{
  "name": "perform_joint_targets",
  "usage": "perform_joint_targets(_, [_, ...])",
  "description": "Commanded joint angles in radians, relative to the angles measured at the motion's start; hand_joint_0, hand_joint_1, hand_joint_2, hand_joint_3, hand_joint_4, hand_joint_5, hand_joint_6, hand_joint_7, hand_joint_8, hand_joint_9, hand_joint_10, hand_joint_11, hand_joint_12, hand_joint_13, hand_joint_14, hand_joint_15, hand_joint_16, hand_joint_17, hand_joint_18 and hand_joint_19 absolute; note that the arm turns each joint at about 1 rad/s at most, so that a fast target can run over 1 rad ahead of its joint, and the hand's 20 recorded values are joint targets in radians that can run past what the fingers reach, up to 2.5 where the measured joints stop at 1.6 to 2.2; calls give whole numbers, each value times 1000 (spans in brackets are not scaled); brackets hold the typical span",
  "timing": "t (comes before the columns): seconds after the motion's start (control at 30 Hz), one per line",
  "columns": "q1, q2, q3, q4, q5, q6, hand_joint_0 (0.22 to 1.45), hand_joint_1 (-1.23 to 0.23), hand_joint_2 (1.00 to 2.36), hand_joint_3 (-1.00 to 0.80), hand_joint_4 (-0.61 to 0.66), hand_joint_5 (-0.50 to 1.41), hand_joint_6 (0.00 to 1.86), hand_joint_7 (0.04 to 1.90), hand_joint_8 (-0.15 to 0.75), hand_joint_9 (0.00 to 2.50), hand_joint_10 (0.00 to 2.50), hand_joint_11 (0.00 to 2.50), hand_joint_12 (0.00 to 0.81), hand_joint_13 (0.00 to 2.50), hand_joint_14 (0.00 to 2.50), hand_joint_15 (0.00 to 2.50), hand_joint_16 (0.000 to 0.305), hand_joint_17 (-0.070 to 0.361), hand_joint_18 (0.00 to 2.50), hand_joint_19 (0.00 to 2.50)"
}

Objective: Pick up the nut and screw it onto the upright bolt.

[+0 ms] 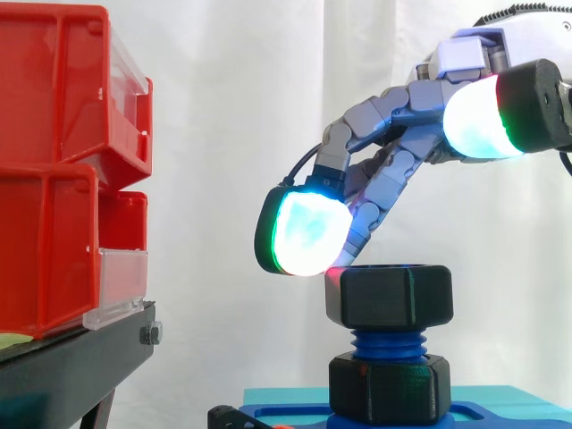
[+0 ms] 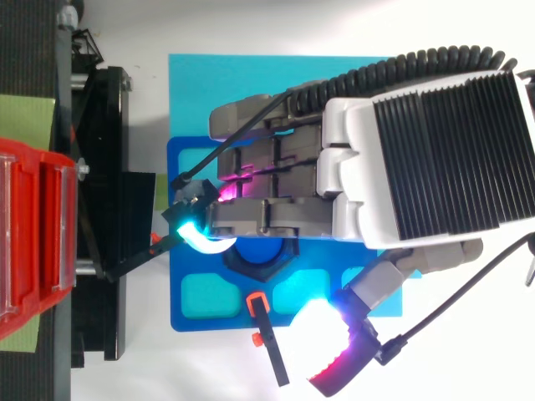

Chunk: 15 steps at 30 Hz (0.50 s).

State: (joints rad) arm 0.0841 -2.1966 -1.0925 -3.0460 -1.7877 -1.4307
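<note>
Nut [image 1: 387, 296], black and hexagonal, sits threaded on the top of the upright blue bolt [image 1: 389, 344], with the hand [image 1: 391, 174] just above the bolt, fingers loosely bent downward, thumb spread wide, gripping nothing.

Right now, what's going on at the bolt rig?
The robot hand is over the black nut on the upright blue bolt. The nut sits on the bolt's top threads, with bare thread between it and the black hex base below. The fingers reach across the nut's top, and one seems to touch it. The thumb is raised clear, so the nut isn't gripped.
</note>
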Motion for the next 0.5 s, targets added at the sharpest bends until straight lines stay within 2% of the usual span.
perform_joint_targets(0.0, [-3, 0, 0, 0, 1, -2, 505, -190, 1000, -500, 190, -82, 502, 719, 203, 760, 0, 0, 213, 689, 0, 0, 24, 53, 398, 0])
perform_joint_targets(0.17, [-9, 0, 0, -11, -1, -11, 505, -191, 1000, -500, 192, -78, 502, 739, 203, 756, 0, 0, 211, 690, 0, 0, 24, 53, 396, 0])
perform_joint_targets(0.33, [-13, 0, -1, -16, -1, -20, 506, -191, 1000, -500, 211, -64, 503, 834, 209, 756, 0, 0, 212, 697, 0, 0, 24, 53, 402, 0])
perform_joint_targets(0.47, [-20, 0, -1, -27, -2, -25, 509, -197, 1000, -500, 234, -40, 504, 1032, 217, 771, 0, 0, 212, 713, 0, 0, 23, 52, 412, 0])
